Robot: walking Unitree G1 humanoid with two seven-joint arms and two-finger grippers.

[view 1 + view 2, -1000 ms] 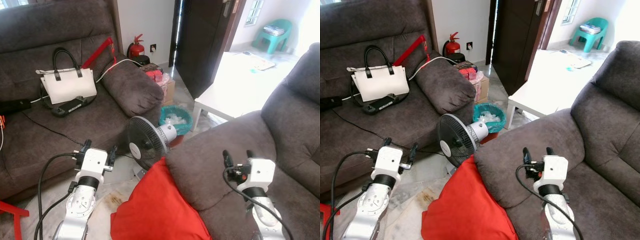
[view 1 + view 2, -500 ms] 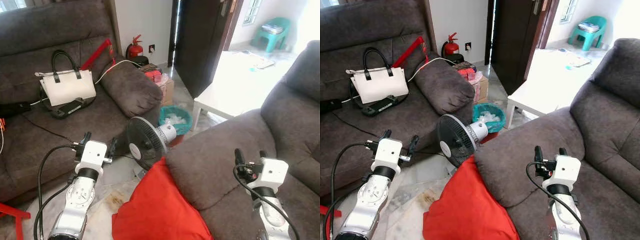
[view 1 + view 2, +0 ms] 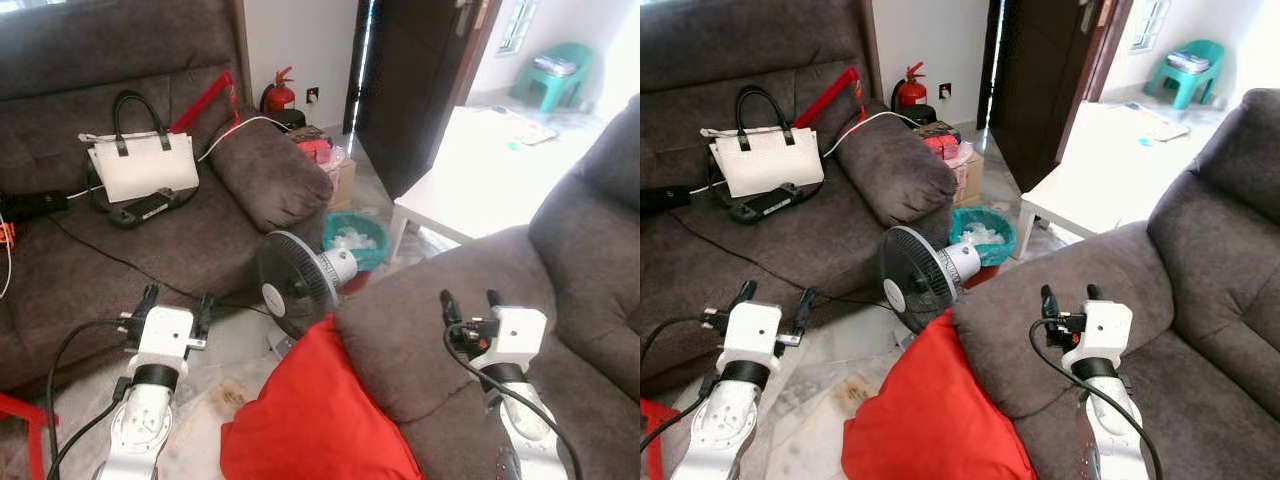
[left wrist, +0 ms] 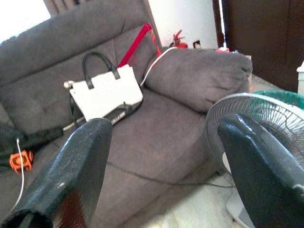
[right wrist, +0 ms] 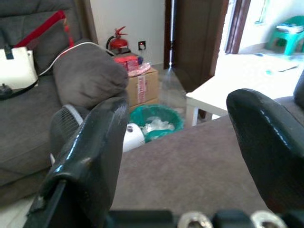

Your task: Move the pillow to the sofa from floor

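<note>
Fingers of both grippers stood wide apart and held nothing: the left gripper (image 3: pixel 176 303) hung over the floor in front of the long sofa (image 3: pixel 120 255), the right gripper (image 3: pixel 467 301) hovered above the armrest of the near sofa (image 3: pixel 430 320). Between them the red pillow (image 3: pixel 310 415) lay on the floor, slumped against that armrest, its upper corner just beside the small fan (image 3: pixel 292 284). It looked plump, soft and light, likely to fold and sag under a one-sided pinch, so a squeeze from both flanks, or a deep bite on a corner seam, seemed the safer hold. Underfoot was pale, stained tile (image 3: pixel 215 385). The long sofa carried a white handbag (image 3: pixel 140 165) and cables; a green bin (image 3: pixel 352 238), a fire extinguisher (image 3: pixel 279 95) and a white table (image 3: pixel 470 195) crowded the doorway side
</note>
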